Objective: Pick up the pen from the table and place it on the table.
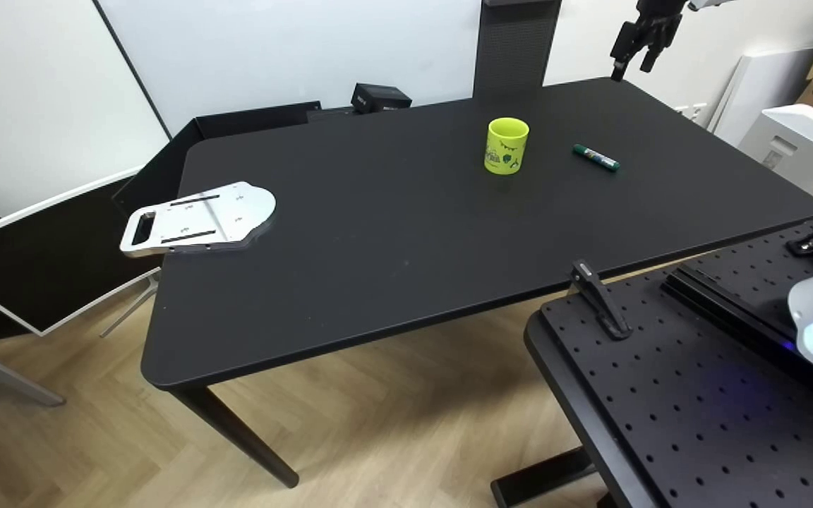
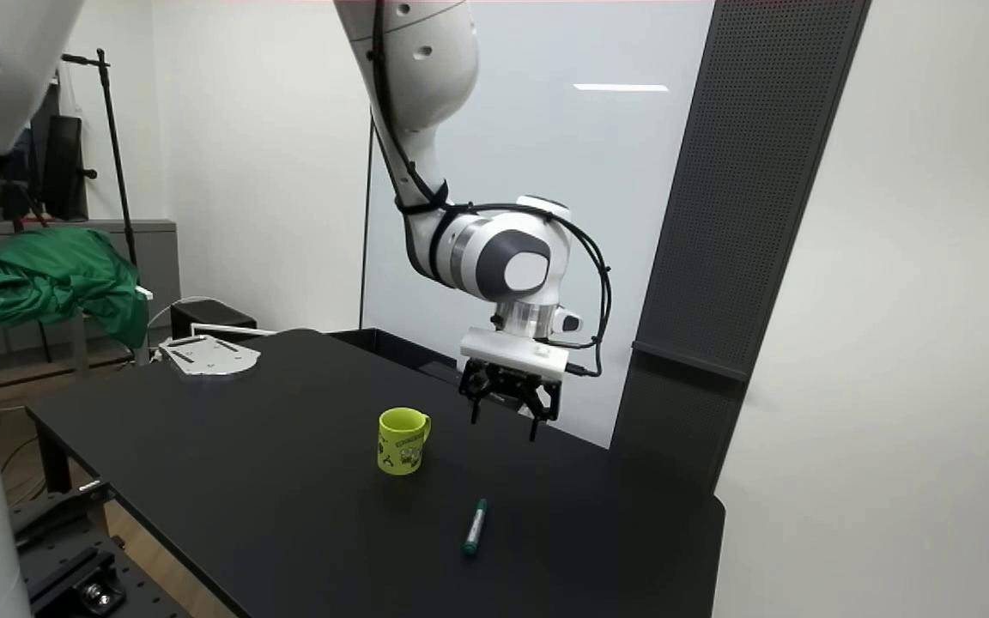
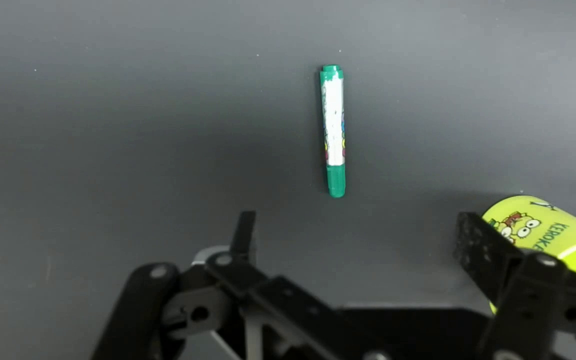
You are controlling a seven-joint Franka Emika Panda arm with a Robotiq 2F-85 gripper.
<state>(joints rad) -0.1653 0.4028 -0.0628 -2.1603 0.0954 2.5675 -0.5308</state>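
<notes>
In an exterior view we see the yellow-green cup (image 2: pixel 399 444) upright on the black desk (image 2: pixel 245 446), and to its right the green pen (image 2: pixel 476 527) lying flat, near the cup but apart. We judge the pen light and stiff, with a smooth round barrel likely to roll or slip, so we would take hold squarely across its white-labelled middle. Slightly farther right, the pincer (image 2: pixel 504 430) hangs over the desk, its jaws wide with nothing between them.
</notes>
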